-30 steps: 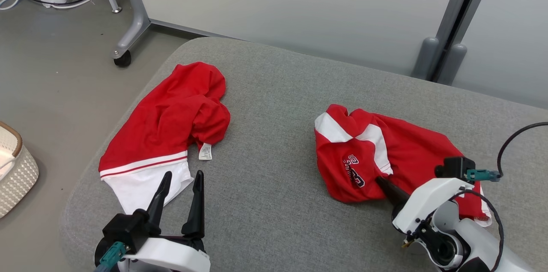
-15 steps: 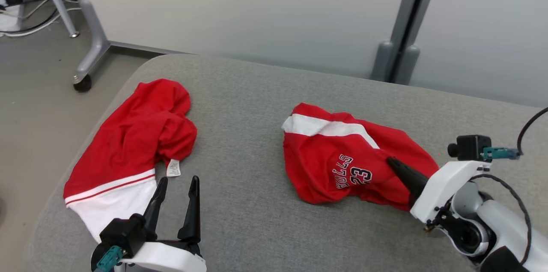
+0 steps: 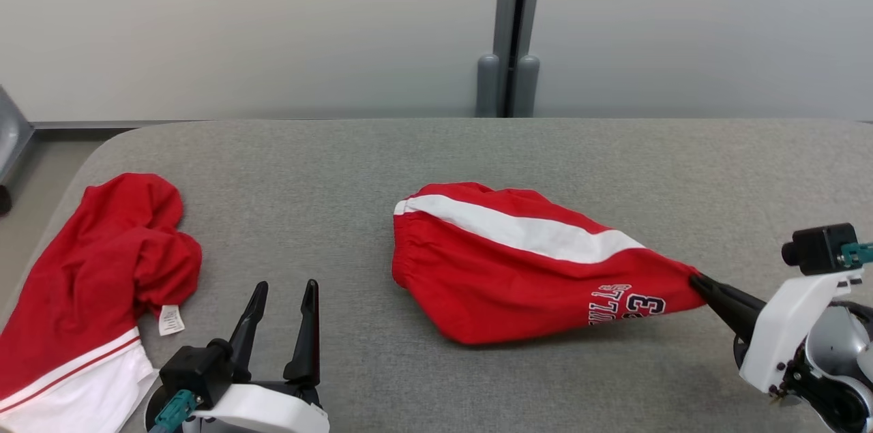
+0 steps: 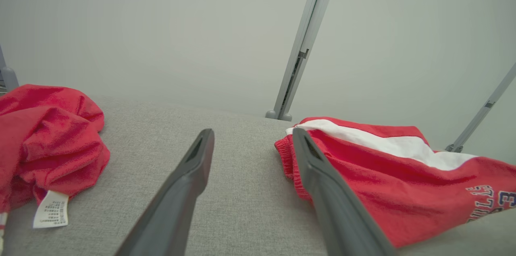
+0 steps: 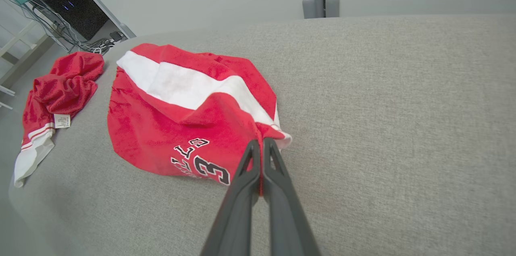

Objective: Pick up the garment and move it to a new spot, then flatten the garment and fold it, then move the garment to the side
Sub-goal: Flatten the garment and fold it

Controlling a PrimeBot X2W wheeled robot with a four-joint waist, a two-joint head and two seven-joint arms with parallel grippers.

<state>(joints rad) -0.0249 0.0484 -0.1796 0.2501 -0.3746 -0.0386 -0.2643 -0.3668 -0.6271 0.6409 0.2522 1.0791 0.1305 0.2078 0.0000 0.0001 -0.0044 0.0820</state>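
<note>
The garment (image 3: 518,262) is a pair of red shorts with a white stripe and dark lettering, stretched out on the grey padded table (image 3: 423,146); it also fills the right of the left wrist view (image 4: 387,175) and the middle of the right wrist view (image 5: 181,119). My right gripper (image 3: 697,281) is shut on its right corner, the fabric pinched between the fingertips (image 5: 261,145). My left gripper (image 3: 285,286) stands open near the front edge, left of the shorts and apart from them, nothing between its fingers (image 4: 252,135).
A second red garment with a white band and a care label (image 3: 95,283) lies crumpled at the table's left end. A pale wall panel with a grey post (image 3: 508,31) runs behind the table. Bare grey padding lies between the two garments.
My right gripper has pulled the shorts out to the right, stretching them from a crumpled heap into a long shape. The head camera has turned right. The left gripper stays open.
</note>
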